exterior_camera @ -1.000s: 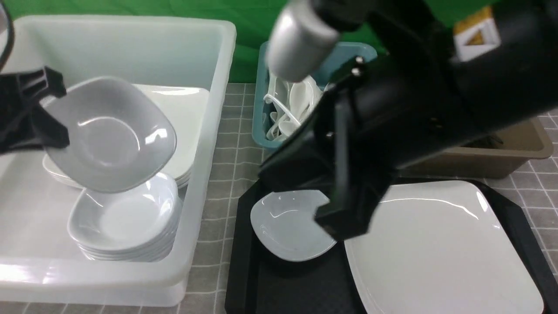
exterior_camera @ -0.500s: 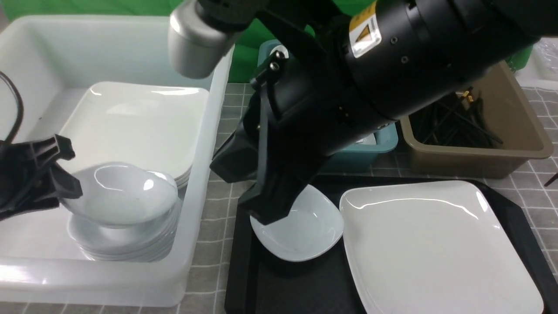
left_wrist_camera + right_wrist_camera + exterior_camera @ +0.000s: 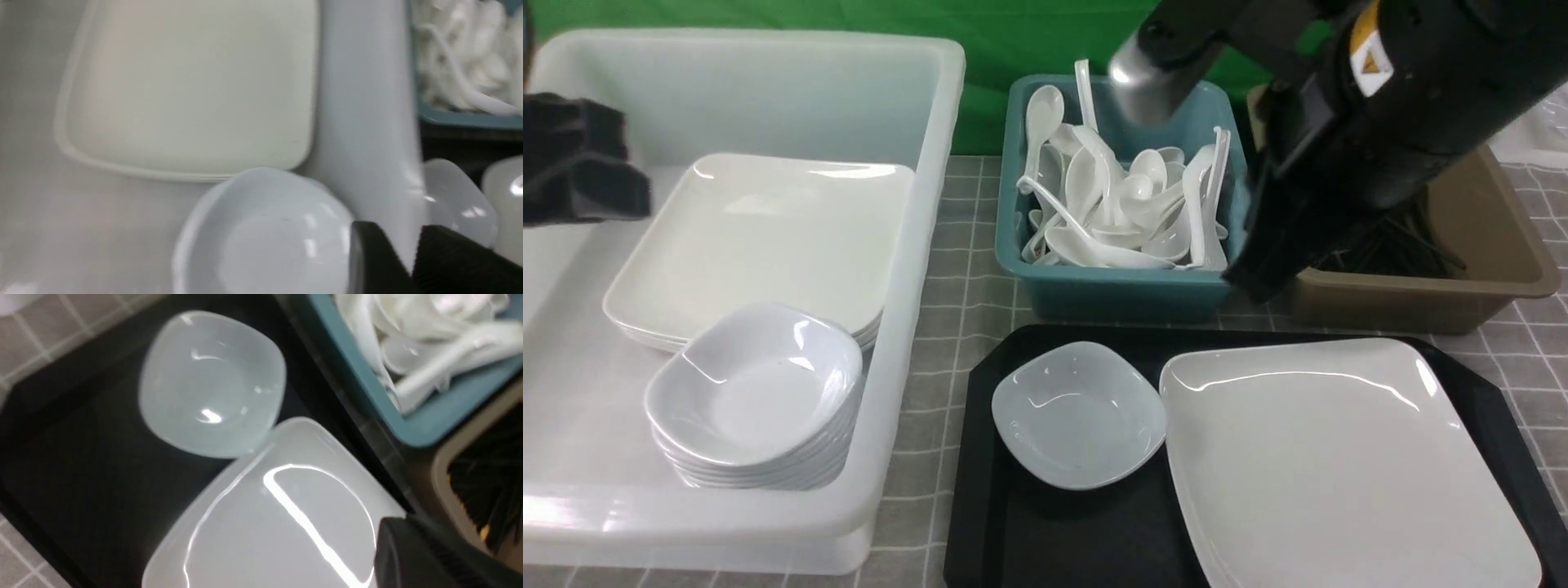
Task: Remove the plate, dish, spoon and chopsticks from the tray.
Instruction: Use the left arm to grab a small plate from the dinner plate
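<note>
Dish [image 3: 760, 384] now sits atop stack [image 3: 768, 469]; left gripper [image 3: 398, 241] pulled back, jaws can't tell; right gripper [image 3: 1255, 280] closed beside teal bin [image 3: 1119, 296].

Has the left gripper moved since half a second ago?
Yes. In the front view the left gripper went upward, away from the dish stack in the white tub.

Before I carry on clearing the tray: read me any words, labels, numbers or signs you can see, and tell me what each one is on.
Warning sticker on the right arm: yellow and white with a triangle sign; any wording on it is too small to read.
Plate, dish, tray and white tub: no lettering shows.
</note>
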Robot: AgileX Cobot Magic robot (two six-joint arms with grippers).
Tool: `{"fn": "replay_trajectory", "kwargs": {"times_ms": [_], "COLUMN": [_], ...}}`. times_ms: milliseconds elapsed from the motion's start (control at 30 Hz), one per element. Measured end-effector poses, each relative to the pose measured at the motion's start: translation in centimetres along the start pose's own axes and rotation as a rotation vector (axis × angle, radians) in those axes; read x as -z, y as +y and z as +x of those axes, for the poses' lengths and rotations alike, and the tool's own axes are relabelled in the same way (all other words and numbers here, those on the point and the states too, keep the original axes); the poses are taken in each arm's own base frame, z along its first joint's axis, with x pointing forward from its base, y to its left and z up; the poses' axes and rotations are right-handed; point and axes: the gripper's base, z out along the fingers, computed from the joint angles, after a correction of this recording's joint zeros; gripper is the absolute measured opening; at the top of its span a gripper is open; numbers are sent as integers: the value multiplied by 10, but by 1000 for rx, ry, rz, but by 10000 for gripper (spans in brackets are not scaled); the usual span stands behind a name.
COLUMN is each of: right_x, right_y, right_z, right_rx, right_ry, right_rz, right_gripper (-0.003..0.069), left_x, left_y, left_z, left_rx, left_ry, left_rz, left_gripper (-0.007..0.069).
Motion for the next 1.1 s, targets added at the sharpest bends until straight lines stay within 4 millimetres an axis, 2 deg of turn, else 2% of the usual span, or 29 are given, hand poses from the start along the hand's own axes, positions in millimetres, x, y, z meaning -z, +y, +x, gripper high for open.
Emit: {"fn": "replay_trajectory", "kwargs": {"times_ms": [67,200,300,433,500,567,600,633,700,767,833,900,967,1100], "right_x": [-5,-10,-7,-1,3,10,10,14,20,23,27,28,29,29], "right_y": [-20,-42,-47,-45,-43,-40,-40,-38,-36,-35,-34,-34,-34,-32], "right_z": [15,48,69,94,103,111,111,115,119,121,123,123,124,122], "right_rx": [-96,-237,-299,-347,-355,-366,-366,-370,-371,-372,-372,-372,-373,-383], "right_ry": [31,55,23,-20,-37,-57,-55,-66,-72,-77,-91,-95,-98,-109], "right_rz": [-22,-96,-119,-102,-90,-80,-81,-78,-77,-76,-71,-70,-70,-99], "right_gripper": [25,24,24,24,24,24,24,24,24,24,24,24,24,24], "left_x": [-12,-49,-85,-141,-160,-182,-182,-195,-210,-219,-230,-236,-242,-252], "left_y": [-27,-82,-115,-160,-173,-182,-182,-186,-187,-186,-186,-186,-185,-182], "left_z": [2,17,30,60,73,89,88,97,105,109,113,114,116,121], "left_rx": [-92,-279,-406,-630,-718,-799,-802,-840,-858,-871,-897,-913,-932,-968], "left_ry": [40,180,296,438,483,526,522,544,558,560,552,541,533,548], "left_rz": [86,196,210,196,174,145,143,130,120,115,108,105,98,77], "left_gripper": [39,3,1,7,28,81,87,153,233,299,405,461,509,520]}}
